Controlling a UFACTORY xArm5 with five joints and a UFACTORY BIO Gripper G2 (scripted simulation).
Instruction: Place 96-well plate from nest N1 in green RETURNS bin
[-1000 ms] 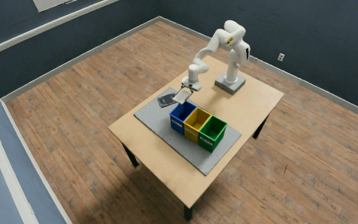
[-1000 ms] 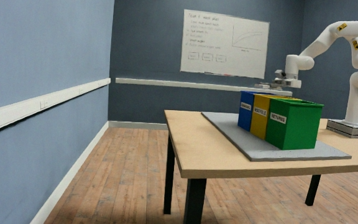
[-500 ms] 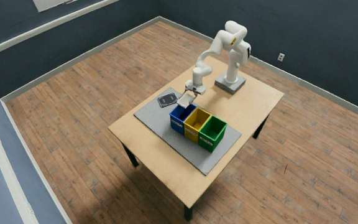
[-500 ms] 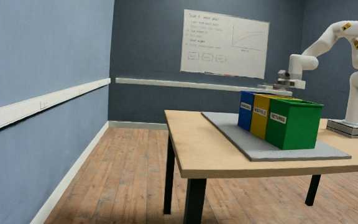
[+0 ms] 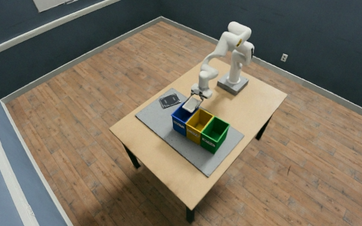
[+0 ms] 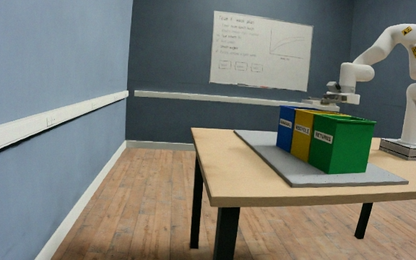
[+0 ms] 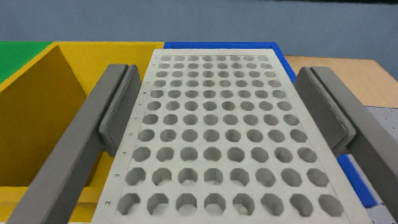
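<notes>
My gripper [image 5: 193,101] [image 7: 222,110] is shut on the pale grey 96-well plate [image 5: 191,105] [image 7: 210,120], with one finger along each long side. The plate is about level, above the blue bin's opening in the top view. The green RETURNS bin [image 5: 213,138] [image 6: 352,148] [image 7: 20,57] stands upright at the end of the row, beyond the yellow bin from the gripper. The dark plate nest [image 5: 170,100] is empty. The inside of the green bin looks empty in the top view.
The blue bin [image 5: 179,122] [image 6: 285,135] and the yellow RECYCLE bin [image 5: 193,133] [image 6: 302,141] [image 7: 40,120] stand upright, side by side with the green one, on a grey mat [image 5: 159,120] [image 6: 323,179]. The arm's base stands behind the row.
</notes>
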